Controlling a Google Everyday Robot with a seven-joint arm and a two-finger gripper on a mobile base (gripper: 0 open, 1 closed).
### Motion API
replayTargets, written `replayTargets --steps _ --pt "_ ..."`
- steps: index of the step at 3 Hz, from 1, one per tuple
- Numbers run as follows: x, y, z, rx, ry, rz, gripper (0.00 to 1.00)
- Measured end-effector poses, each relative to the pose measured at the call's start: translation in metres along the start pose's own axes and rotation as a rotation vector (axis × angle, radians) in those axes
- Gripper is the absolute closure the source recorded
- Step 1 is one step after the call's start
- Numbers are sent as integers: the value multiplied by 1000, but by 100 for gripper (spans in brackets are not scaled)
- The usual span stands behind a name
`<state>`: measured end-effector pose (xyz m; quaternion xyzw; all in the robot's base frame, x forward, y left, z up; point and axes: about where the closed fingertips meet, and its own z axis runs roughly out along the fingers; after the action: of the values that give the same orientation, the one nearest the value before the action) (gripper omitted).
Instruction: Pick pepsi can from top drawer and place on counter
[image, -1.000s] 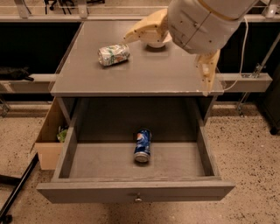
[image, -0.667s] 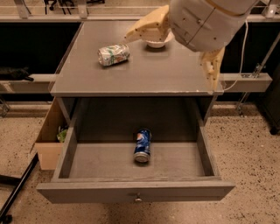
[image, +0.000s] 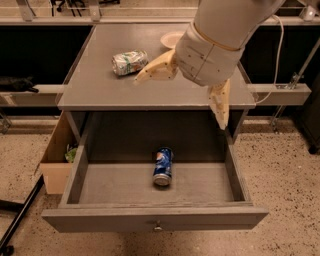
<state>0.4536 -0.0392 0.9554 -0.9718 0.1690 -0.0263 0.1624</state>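
Observation:
The blue pepsi can (image: 163, 166) lies on its side in the middle of the open top drawer (image: 150, 217), silver end facing me. My gripper (image: 182, 97) hangs over the front half of the grey counter (image: 95, 82), well above the can. Its two tan fingers (image: 155, 70) are spread wide apart, one pointing left over the counter, the other pointing down past the counter's front edge. Nothing is between them.
A crushed silver-green can (image: 129, 62) lies on the counter's left side, and a pale bowl (image: 171, 39) sits at the back. A brown cardboard box (image: 56, 155) stands on the floor left of the drawer. A black stand leg (image: 20, 215) crosses the lower left floor.
The arm and gripper have come down a little over the counter, toward the drawer. The pepsi can has not moved.

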Motion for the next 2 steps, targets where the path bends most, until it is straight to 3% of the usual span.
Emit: replayTargets --steps 1,2 --pt "0 0 1 0 -1 0 0" --pt "19 -25 48 -24 -69 -2 0"
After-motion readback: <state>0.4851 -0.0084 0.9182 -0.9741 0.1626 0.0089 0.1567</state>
